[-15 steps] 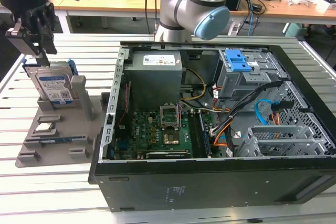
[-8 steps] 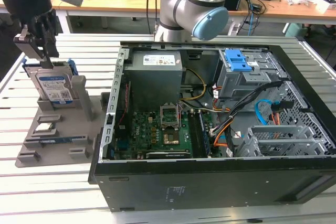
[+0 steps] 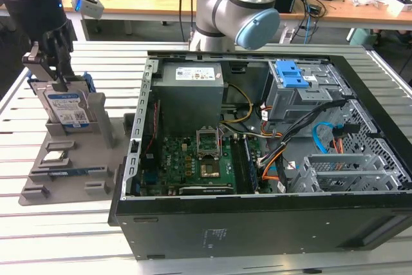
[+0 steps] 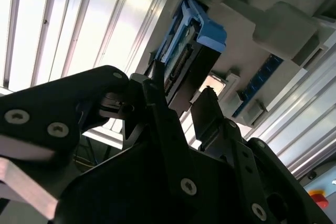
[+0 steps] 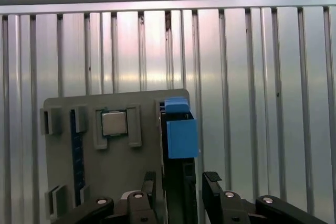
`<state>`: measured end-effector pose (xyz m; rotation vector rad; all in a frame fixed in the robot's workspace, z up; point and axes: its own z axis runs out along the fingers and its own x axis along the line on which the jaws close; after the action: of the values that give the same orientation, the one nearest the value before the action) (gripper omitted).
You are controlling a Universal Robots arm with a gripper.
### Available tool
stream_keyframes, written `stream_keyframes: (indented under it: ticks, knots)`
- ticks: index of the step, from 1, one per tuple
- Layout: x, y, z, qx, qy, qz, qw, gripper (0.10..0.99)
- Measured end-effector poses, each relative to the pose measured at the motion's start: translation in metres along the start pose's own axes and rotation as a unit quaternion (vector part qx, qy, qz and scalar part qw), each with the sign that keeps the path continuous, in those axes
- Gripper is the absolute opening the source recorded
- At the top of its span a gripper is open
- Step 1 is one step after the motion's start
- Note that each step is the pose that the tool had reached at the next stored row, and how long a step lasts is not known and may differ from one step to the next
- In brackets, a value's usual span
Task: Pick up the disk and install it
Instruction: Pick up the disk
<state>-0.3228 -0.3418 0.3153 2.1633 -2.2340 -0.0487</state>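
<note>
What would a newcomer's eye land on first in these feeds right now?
Probably the big open black computer case filling the middle and right of the exterior view, its green motherboard exposed. Next, at that view's left, the silver hard disk with blue plastic rails standing upright in a grey holder tray, with the black tool straddling it, jaws open on either side.

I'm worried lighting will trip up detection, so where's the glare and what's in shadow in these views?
First wrist view: glare streaks down the slatted table, the disk evenly lit. Second wrist view: the slats at the upper left blown out white, the gripper a near-black silhouette. Exterior view: soft even light, the computer case dim inside.
</note>
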Motion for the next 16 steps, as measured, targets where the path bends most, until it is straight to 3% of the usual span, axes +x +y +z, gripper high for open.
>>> stream_keyframes:
  ticks: [8,16]
  knots:
    - [0.0003,0.0089,0.0192,0.0001,0.0002,-0.006,1.0,0.482]
    - [0.0002,0.0086,0.0274,0.0001,0.0013,-0.03,0.9996,0.482]
